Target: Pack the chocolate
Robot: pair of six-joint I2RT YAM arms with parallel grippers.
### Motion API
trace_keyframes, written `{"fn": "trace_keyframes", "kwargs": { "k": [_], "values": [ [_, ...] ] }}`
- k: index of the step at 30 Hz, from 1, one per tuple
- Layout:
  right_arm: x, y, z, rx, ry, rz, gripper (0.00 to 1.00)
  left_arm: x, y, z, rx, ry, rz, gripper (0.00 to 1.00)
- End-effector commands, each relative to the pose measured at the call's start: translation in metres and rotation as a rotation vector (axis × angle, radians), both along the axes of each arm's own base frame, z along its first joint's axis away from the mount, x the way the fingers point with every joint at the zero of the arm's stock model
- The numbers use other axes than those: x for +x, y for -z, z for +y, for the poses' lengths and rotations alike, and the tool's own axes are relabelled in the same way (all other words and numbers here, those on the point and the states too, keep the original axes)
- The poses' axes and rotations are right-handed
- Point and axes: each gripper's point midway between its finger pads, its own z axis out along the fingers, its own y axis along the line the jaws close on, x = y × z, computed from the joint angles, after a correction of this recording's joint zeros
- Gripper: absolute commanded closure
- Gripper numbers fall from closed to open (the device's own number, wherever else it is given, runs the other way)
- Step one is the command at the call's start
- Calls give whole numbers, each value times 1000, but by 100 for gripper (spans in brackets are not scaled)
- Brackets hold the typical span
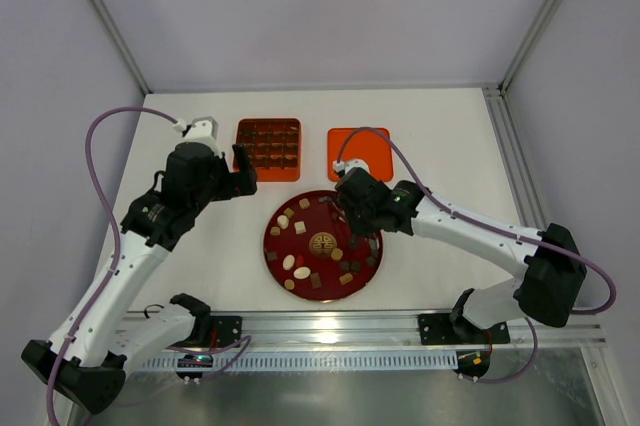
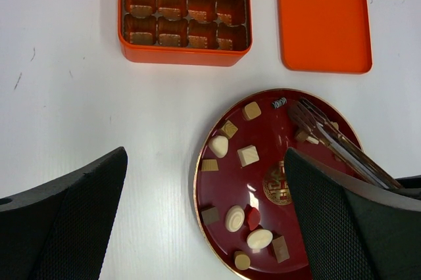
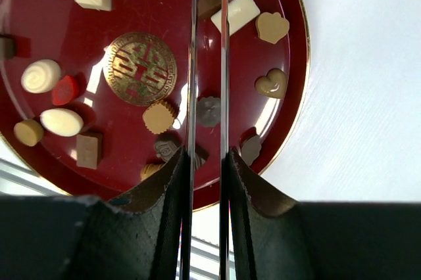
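Chocolate pieces (image 2: 248,155) lie scattered all over the round red plate (image 2: 266,132): cream squares, white ovals, tan hearts and darker brown bits around the gold emblem in the middle. Right gripper (image 3: 205,162) is over the plate, clamped on a pair of metal tweezers (image 3: 192,63), the two blades pressed close with only a narrow gap between them. The tips reach to a brown piece (image 3: 207,0) just beside a cream bar (image 3: 233,12), though I cannot tell whether the blades actually pinch it.

Over to the left gripper (image 2: 205,162): jaws spread wide, nothing between them, hanging above the white table (image 2: 99,96) by the plate's left rim. Beyond the plate sits the orange compartment box (image 2: 184,53), and its lid (image 2: 322,20) lies flat just beside it, the two apart. What sits in the box's cells I cannot make out.
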Motion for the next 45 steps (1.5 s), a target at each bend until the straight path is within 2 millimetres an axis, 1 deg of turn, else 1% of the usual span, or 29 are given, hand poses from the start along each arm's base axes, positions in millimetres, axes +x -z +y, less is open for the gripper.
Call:
{"fn": "trace_keyframes", "kwargs": {
  "k": [1,3,5,6,8,11,12,14,15,17,18,19,20,21,22,23,24,25,26,27,28,29,30,33,39,42,45],
  "values": [
    [9,-57,7,112,1,-98,73,2,-11,2,-21,-16,-39,0],
    [11,-72,12,140,-5,-118,73,2,-12,1,-22,-14,-41,0],
    [15,-78,16,144,-11,-127,73,3,-14,1,-24,-14,-45,0],
    [20,-86,21,160,-15,-146,73,3,-16,1,-25,-14,-49,0],
    [27,-91,28,170,-18,-155,73,3,-17,1,-24,-14,-51,0],
    [45,-102,51,220,-36,-181,74,3,-20,2,-24,-14,-59,0],
    [55,-103,62,226,-41,-184,73,4,-21,2,-23,-15,-61,0],
    [72,-110,74,250,-49,-218,74,4,-23,2,-23,-16,-64,0],
    [86,-113,89,267,-52,-233,74,4,-24,2,-21,-14,-64,0],
    [104,-115,101,274,-56,-260,74,5,-27,1,-21,-12,-67,0],
    [116,-133,112,311,-59,-298,74,4,-27,2,-17,-10,-67,0],
    [129,-117,120,283,-54,-285,74,5,-30,1,-19,-10,-72,0],
    [139,-116,124,266,-48,-303,74,5,-30,2,-16,-11,-70,0],
    [150,-133,132,288,-43,-338,74,5,-30,1,-13,-8,-69,0],
    [162,-111,142,258,-39,-316,74,6,-32,2,-11,-9,-73,0],
    [170,-112,146,263,-37,-325,74,5,-32,3,-7,-11,-72,0],
    [181,-122,154,284,-31,-351,75,5,-32,3,-4,-12,-70,0],
    [186,-120,158,284,-30,-355,75,5,-32,3,-1,-10,-72,0],
    [195,-101,164,261,-30,-338,74,5,-32,5,2,-15,-71,0],
    [203,-111,170,285,-24,-355,74,4,-31,5,4,-13,-68,0],
    [208,-109,172,288,-22,-355,74,4,-32,5,3,-15,-69,0],
    [213,-94,177,275,-21,-337,75,4,-31,5,1,-15,-67,0],
    [218,-99,179,290,-14,-341,74,4,-31,5,2,-13,-67,0],
    [225,-90,184,294,-12,-337,74,3,-31,4,-2,-14,-65,0],
    [229,-73,188,287,-11,-316,74,4,-30,3,-4,-10,-64,0],
    [228,-68,188,287,-12,-305,74,4,-29,3,-4,-9,-61,0],
    [227,-68,189,289,-17,-305,74,4,-28,3,-6,-10,-60,0]
  ]
}}
